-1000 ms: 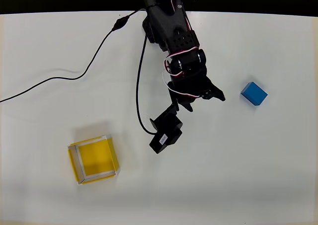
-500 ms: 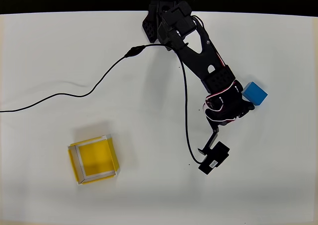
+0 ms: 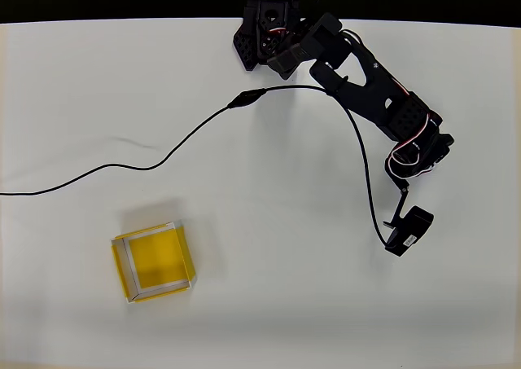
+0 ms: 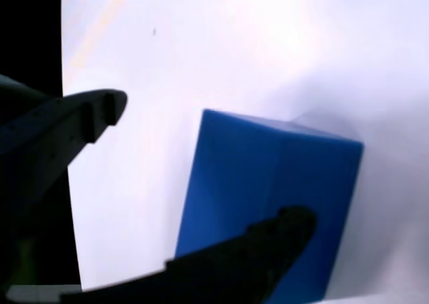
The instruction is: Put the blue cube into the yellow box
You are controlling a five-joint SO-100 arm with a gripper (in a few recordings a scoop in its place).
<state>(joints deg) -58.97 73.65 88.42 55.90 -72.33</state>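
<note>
The black pincer (image 4: 208, 170) gapes wide around the matte, sharp-edged blue cube (image 4: 268, 196) on the smooth white table (image 4: 221, 56).

Blue cube (image 4: 268, 203): solid, matte bright blue, resting on white table, one vertical edge facing the wrist camera, two faces showing. Yellow box (image 3: 153, 261): shallow, open-topped, yellow floor, pale rim, empty, slightly rotated, lower left of overhead view.

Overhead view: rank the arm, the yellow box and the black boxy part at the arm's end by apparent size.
1. arm
2. yellow box
3. black boxy part
The arm's pieces may sit nearer the camera, which would enlarge them a little, but the order looks clear.
</note>
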